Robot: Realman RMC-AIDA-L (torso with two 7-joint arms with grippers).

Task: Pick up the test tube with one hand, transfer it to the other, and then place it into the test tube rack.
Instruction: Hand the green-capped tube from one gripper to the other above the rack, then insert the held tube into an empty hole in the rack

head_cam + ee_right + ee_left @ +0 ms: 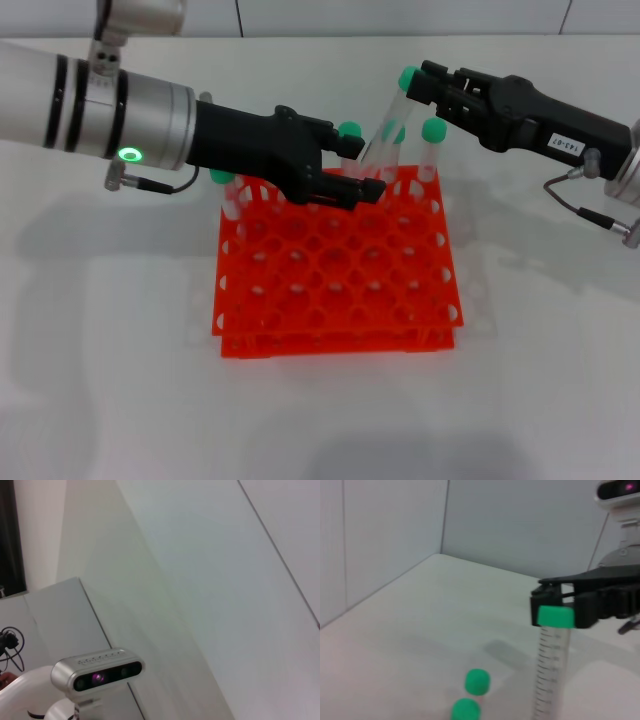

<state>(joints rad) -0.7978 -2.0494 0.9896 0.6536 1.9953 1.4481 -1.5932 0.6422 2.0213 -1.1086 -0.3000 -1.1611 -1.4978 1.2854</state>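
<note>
The test tube [385, 120], clear with a green cap, hangs tilted above the back of the orange-red rack [330, 345]. My left gripper [362, 178], unlabelled and on the arm with the green light, is opening at the tube's lower end just over the rack's back row. My right gripper [422, 85], with the white wrist label, is at the tube's green cap. The left wrist view shows the tube [549, 675] rising to the right gripper [555, 605] at its cap. The right wrist view shows neither the tube nor the rack.
Other green-capped tubes [433, 135] stand in the rack's back row, with one at the left [220, 177]. Three caps [477, 681] show in the left wrist view. The rack sits on a white table [110, 380]. The right wrist view shows a wall and my left wrist camera [97, 672].
</note>
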